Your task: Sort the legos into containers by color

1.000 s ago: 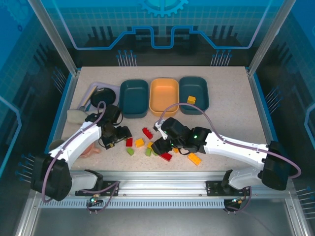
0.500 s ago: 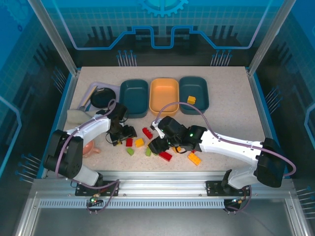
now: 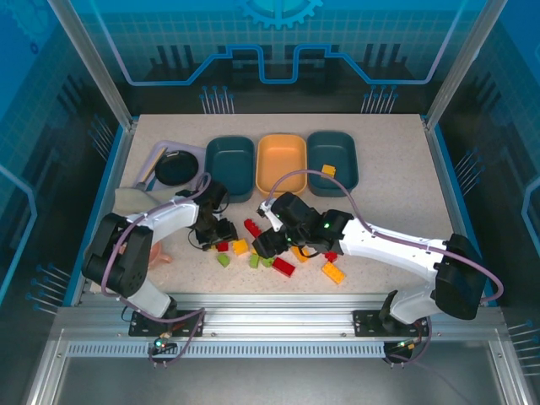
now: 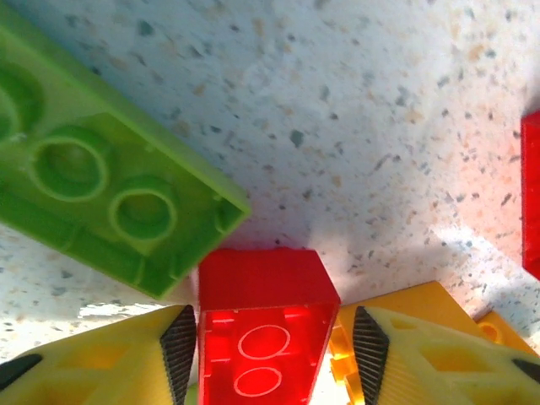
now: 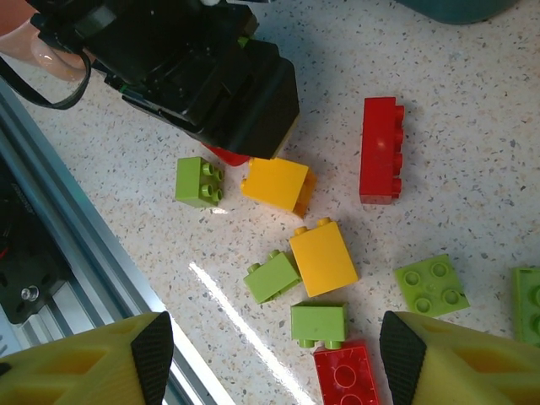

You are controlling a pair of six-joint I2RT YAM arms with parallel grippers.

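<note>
No readable text, labels, brands or numbers anywhere. Studs on the legos (image 5: 431, 285) show no legible lettering. Only sign: a gear emblem (image 3: 278, 10) printed on the blue back panel (image 3: 169, 34), with no words.

My table (image 3: 396, 186) is beige with dark speckles. Left tray (image 3: 229, 164) and right tray (image 3: 339, 150) are dark teal, middle tray (image 3: 281, 164) is orange, round dish (image 3: 175, 169) is black. Got a red brick (image 4: 261, 337), a light green brick (image 4: 101, 186) and a yellow-orange brick (image 5: 321, 257) here. My fingers (image 5: 76, 363) are yellow with black pads (image 5: 153, 350), and the back panel (image 3: 278, 51) is blue with a grid pattern
</note>
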